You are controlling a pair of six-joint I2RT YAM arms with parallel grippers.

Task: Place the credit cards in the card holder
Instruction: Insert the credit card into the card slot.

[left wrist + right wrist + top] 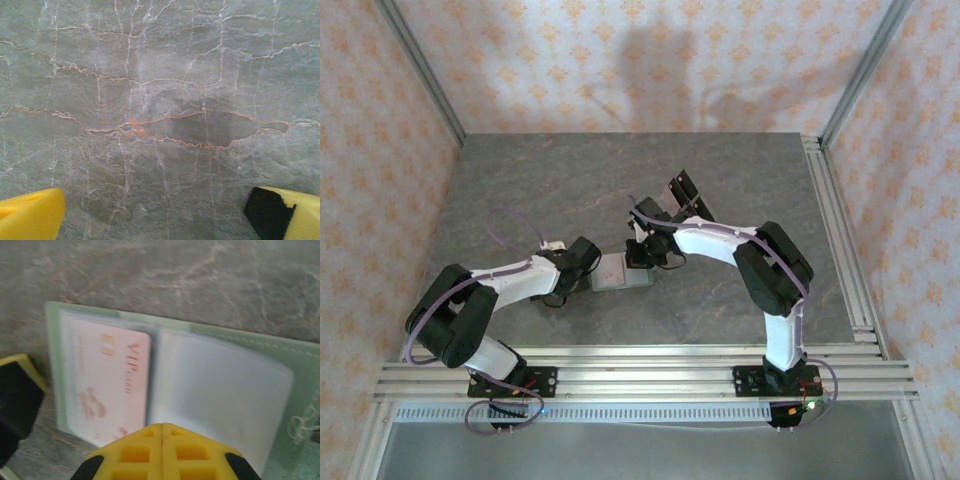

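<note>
The card holder [225, 385] lies open on the tabletop [160, 100] between the arms. One credit card [107, 385] looks seated in its left pocket, and the right pocket looks empty. The right fingers [135, 452], clenched on nothing, hover at its edge. The left fingers [30, 215] are spread wide over bare tabletop.

Right, my table [570, 180] is a grey stone-look slab, and up close I see pale and rusty-orange veins [150, 125] wandering across it. Peach patterned wallpaper covers the back wall [520, 60], left wall [370, 150] and right wall [910, 150]. Aluminium rails [640, 365] line the near edge, and a side rail [835, 220] runs down the right. Soft grey shadows [660, 50] fall on that back wall
</note>
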